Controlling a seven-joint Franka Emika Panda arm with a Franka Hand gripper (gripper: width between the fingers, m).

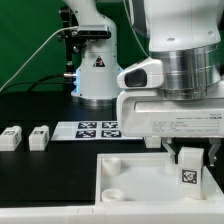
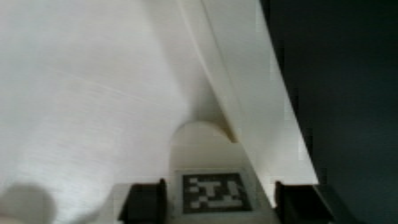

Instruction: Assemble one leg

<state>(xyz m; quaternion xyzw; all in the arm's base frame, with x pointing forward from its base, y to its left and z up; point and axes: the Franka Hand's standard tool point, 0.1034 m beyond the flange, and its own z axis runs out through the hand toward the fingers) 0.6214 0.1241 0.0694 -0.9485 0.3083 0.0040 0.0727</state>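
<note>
Currently the gripper is clamped on the leg; in the wrist view both fingers flank the leg, tag face toward the camera, no visible gap either side; leg's long axis runs roughly vertical, in line with the fingers, so it hangs straight down from the end effector; in the exterior view it sits at about 4 o'clock in frame, over the 3 o'clock edge of the white tray-like piece; whether its lower end already touches the piece is hidden; wrist view shows the piece's raised wall running away just beside the leg, with a rounded notch, probably a corner socket, directly beyond it; my read: the next move is turning the vertical leg in place in that socket; two spare legs lie at 9 o'clock on the table, well apart; the marker board lies between them and the arm.
</note>
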